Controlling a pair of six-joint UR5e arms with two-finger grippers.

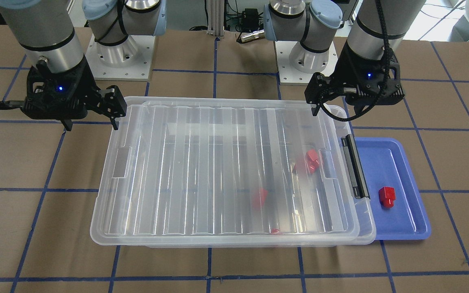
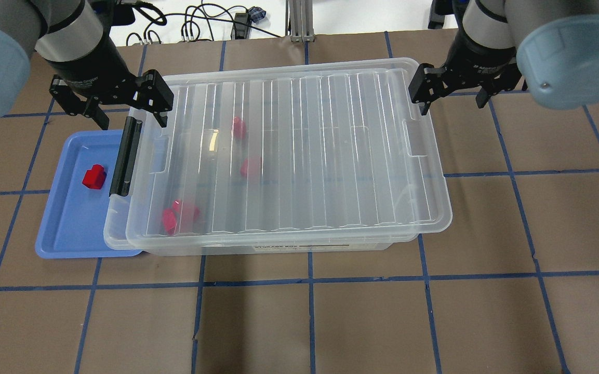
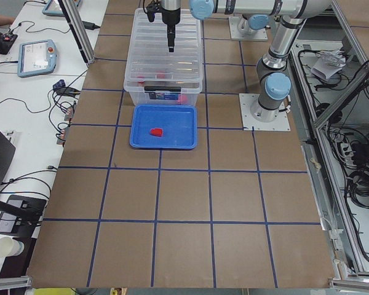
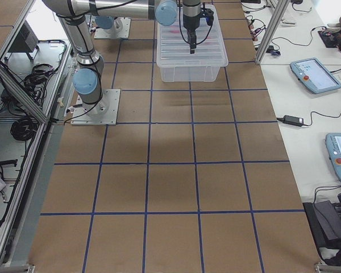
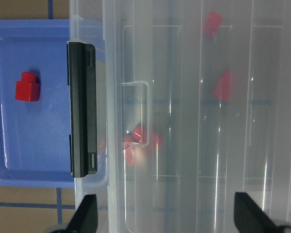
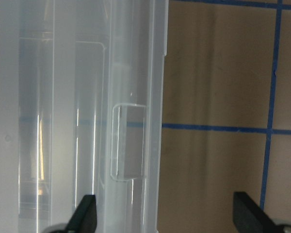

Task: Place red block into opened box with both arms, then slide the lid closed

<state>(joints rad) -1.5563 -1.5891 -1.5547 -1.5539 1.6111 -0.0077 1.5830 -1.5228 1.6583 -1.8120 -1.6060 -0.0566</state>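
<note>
The clear box (image 2: pixel 114 230) lies across the table with its ribbed lid (image 2: pixel 330 156) resting on top, shifted a little away from the black latch bar (image 2: pixel 125 156). Several red blocks (image 2: pixel 251 167) show blurred through the lid. One red block (image 2: pixel 94 176) lies on the blue tray (image 2: pixel 65 228). My left gripper (image 2: pixel 133 122) hovers open and empty over the box's latch end, one finger on the tray side and one over the lid. My right gripper (image 2: pixel 452 106) is open and empty, straddling the lid's opposite short edge.
The blue tray (image 1: pixel 405 219) butts against the box's latch end. Brown table with a blue tape grid extends on all sides of the box. Both arm bases (image 1: pixel 116 53) stand behind the box. Cables and tablets lie on side benches in the side views.
</note>
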